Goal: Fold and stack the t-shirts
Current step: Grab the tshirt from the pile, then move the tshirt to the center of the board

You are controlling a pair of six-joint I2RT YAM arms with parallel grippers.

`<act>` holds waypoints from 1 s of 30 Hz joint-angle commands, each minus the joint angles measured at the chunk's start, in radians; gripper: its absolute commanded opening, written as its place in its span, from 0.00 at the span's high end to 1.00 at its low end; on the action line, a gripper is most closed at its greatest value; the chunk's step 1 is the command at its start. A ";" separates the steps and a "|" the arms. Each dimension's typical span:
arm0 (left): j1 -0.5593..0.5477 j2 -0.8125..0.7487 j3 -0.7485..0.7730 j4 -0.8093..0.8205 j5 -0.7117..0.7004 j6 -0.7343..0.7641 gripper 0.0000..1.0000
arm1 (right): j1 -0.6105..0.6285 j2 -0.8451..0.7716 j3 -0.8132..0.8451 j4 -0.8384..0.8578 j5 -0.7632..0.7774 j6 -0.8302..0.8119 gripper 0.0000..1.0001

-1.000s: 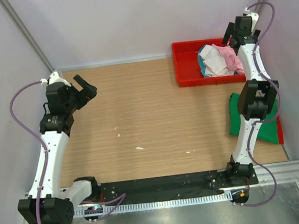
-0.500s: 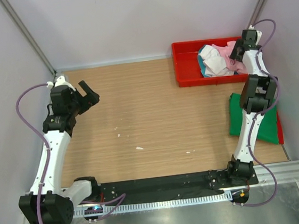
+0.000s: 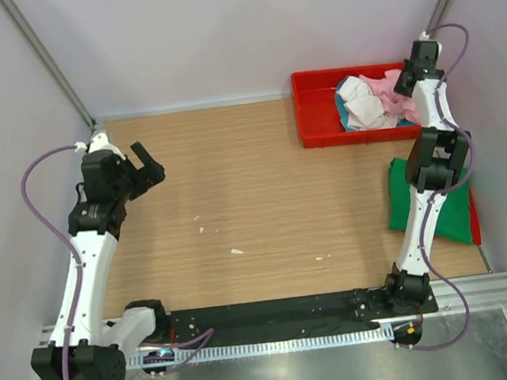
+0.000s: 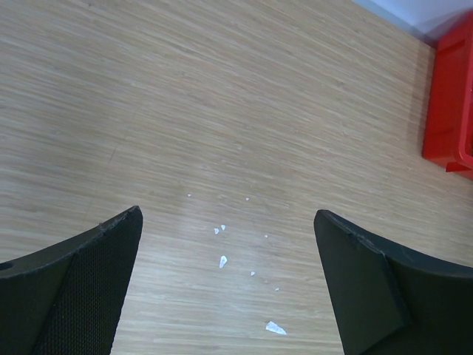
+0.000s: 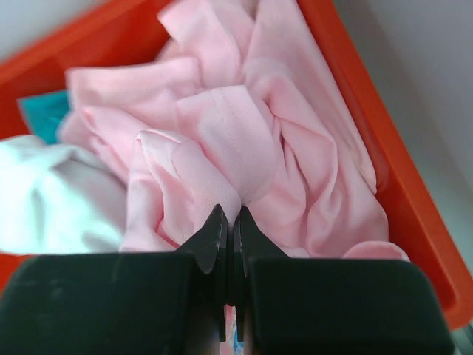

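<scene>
Pink cloth is filling most of the right wrist view: the pink t-shirt (image 5: 251, 140) is lying crumpled in the red tray (image 5: 347, 96), bunched against the tray's right-hand wall. The right pincer (image 5: 228, 216) is reaching down into it with its jaws pressed together, and a raised fold of the pink cloth is being pinched between the tips. A white t-shirt (image 5: 52, 200) is lying in the same tray just to the left of the pink one and touching it. A bit of a teal t-shirt (image 5: 41, 111) is peeking out beyond the white one.

In the overhead view the tray is sitting at the far right corner of the desk (image 3: 262, 180), with the heap of shirts taking up its right half. A dark green t-shirt (image 3: 456, 214) is lying flat along the desk's right edge, nearer than the tray and partly hidden by the right arm.

Well apart from all this, the left pincer (image 4: 228, 218) is hovering over the left side of the desk with its jaws spread wide, only bare wood showing between them. Below it, a few small white scraps (image 4: 222, 260) are lying on the desk.
</scene>
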 commanded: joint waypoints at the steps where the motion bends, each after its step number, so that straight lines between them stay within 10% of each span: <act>1: -0.003 -0.032 0.038 -0.013 -0.031 0.035 0.00 | 0.015 -0.231 0.089 0.014 -0.081 0.006 0.99; 16: -0.003 -0.107 0.087 -0.021 0.043 -0.004 0.00 | 0.468 -0.568 0.112 0.048 -0.330 -0.019 0.99; 30: -0.003 -0.178 0.064 -0.142 -0.009 0.002 0.00 | 1.009 -0.360 -0.534 0.382 -0.288 0.220 0.99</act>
